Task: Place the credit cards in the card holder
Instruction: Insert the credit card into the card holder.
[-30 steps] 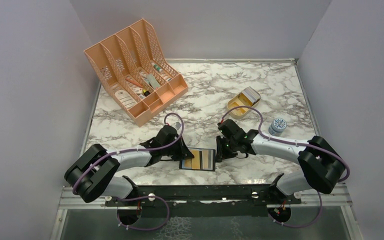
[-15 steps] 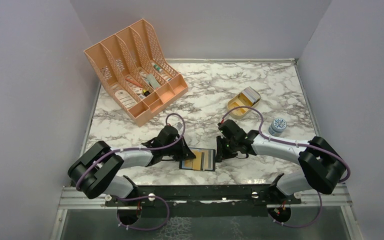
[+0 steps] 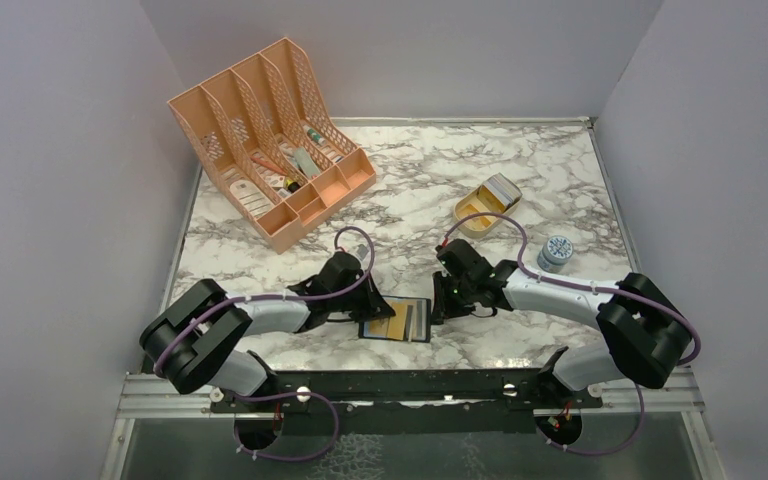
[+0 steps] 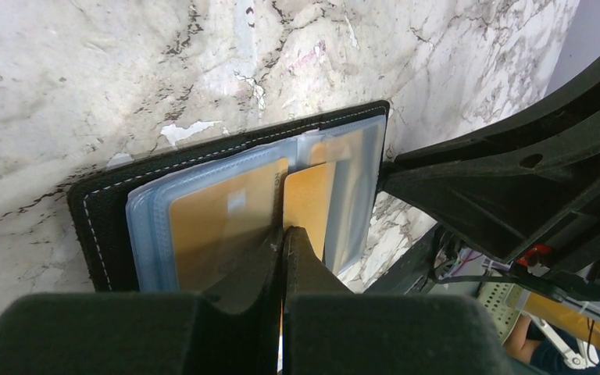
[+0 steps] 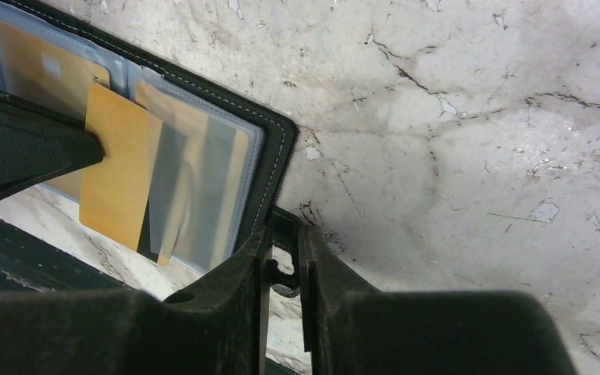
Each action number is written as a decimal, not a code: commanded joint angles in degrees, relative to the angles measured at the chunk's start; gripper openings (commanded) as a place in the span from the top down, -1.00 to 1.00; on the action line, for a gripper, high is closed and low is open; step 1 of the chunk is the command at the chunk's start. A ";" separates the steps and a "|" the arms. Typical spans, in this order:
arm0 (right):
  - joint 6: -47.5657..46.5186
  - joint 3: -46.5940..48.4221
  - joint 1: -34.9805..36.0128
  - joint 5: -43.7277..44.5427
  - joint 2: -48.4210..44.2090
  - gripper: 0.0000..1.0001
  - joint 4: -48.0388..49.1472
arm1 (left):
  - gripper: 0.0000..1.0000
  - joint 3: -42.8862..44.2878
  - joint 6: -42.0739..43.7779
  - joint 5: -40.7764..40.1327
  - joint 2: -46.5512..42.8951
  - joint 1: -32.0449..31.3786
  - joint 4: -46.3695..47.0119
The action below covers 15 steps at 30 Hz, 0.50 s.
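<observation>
Loading the card holder (image 4: pixel 98 223), roughly mid-task by my read. The holder lies open and flat on the marble table (image 5: pixel 476 117), near the front edge between the two arms, clear sleeves facing up

Done so far: one seated card (image 4: pixel 215 234), tan-orange, sits fully inside the sleeve on the left arm's side

In hand: the left gripper (image 4: pixel 283 233) is pinched tight on a second tan-orange one, the held card (image 4: pixel 310 199). It grips one end, and the rest reaches out over the holder's middle fold. From the right wrist its leading edge is just under the clear plastic, so I'd call it started, not fully inserted

Right gripper (image 5: pixel 283 231): jaws nearly together, nipping the black cover's outer edge on the side away from the left arm. That looks like it's pinning the holder so it can't slide while the card is pushed in

Far sleeve (image 5: pixel 203 164): there's an orange tint behind the cloudy plastic, possibly another card already in, but the glare makes it hard to confirm

Left to do:
- run the held card home in its sleeve
- let go with the left
- load any remaining cards; I can't pick out any lying loose on the marble around the holder in the top view

Main risk is the card stopping short in the sleeve
</observation>
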 commanded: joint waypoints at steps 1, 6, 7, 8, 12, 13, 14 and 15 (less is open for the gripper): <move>1.40 -0.65 0.71 -2.34 -1.16 0.66 4.15 | 1.00 -1.43 -1.00 -5.24 -0.94 -0.53 -1.56; 1.40 -0.58 0.69 -2.15 -1.40 0.66 3.96 | 1.00 -2.03 -1.21 -8.31 -4.32 -0.52 -4.10; 1.40 -0.57 0.69 -2.15 -1.46 0.66 3.96 | 1.00 -2.23 -1.31 -8.86 -5.09 -0.47 -4.51; 1.40 -0.51 0.69 -2.15 -1.47 0.67 3.96 | 1.00 -2.38 -1.36 -9.41 -6.13 -0.50 -4.95; 1.48 -0.58 0.74 -2.20 -1.54 0.67 3.96 | 1.00 -3.00 -1.40 -10.65 -8.34 -0.47 -5.62; 1.48 -0.57 0.76 -2.21 -1.58 0.67 3.96 | 1.00 -3.14 -1.19 -10.57 -8.38 -0.50 -5.22; 1.55 -0.63 0.78 -2.24 -1.58 0.67 4.02 | 1.00 -3.14 -1.27 -10.33 -8.20 -0.52 -4.81; 1.56 -0.64 0.76 -2.24 -1.60 0.67 4.11 | 1.00 -3.22 -1.36 -9.91 -7.76 -0.53 -4.27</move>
